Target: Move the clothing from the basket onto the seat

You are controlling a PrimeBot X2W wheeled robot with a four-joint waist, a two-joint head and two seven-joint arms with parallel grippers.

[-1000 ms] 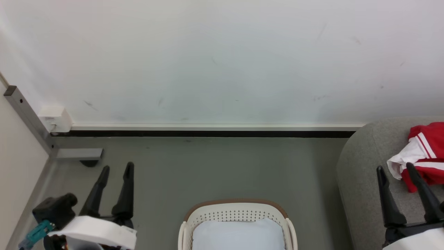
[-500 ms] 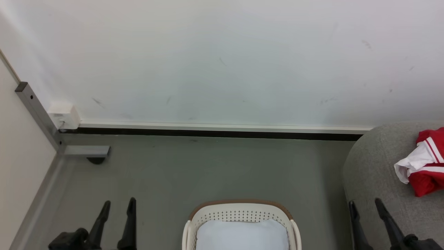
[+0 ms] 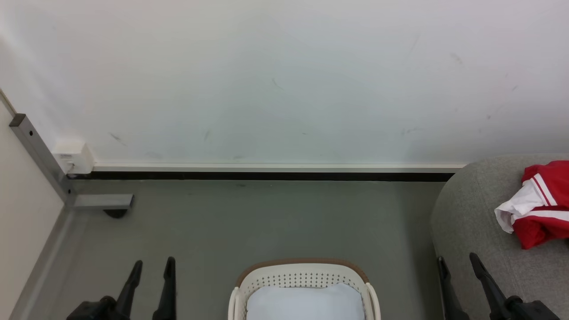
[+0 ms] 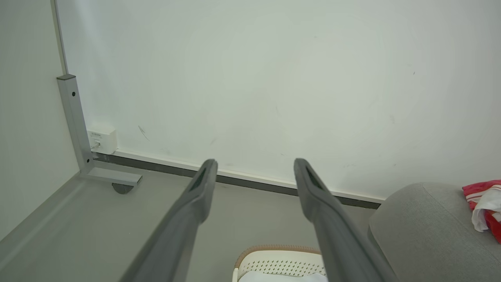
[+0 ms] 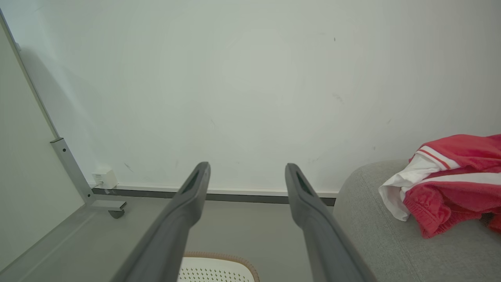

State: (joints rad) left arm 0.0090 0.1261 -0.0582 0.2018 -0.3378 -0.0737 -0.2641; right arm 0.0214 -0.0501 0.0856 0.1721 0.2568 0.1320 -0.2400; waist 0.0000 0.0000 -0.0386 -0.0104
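The red clothing (image 3: 540, 209) with white panels and stripe trim is lying crumpled on the light grey seat (image 3: 471, 231) at the right side of the scene, its white part hanging toward the seat's left edge. The seat is standing against the far wall (image 3: 284, 80), its rounded corner bulging out to the left.

Well to the left of the seat, near the robot, the cream-white basket (image 3: 302, 272) with the brown rim is sitting on the grey floor (image 3: 266, 218). A flat pale blue-white pad (image 3: 306, 302) is lying inside it, and no red fabric is showing in the part of the basket that is visible.

The right gripper (image 3: 457, 258) is hovering at the near left edge of the seat, apart from the clothing, its two dark fingers spreading wide with nothing between them. The left gripper (image 3: 154, 261) is hanging over the floor to the left of the basket, its jaws likewise standing apart and empty.

Along the foot of the wall a dark baseboard strip (image 3: 266, 176) is running from left to right. At the far left a grey metal post (image 3: 35, 155) is leaning up, a small white box (image 3: 73, 156) is sitting beside it on the wall, and a dark caster (image 3: 115, 213) is showing under its foot.
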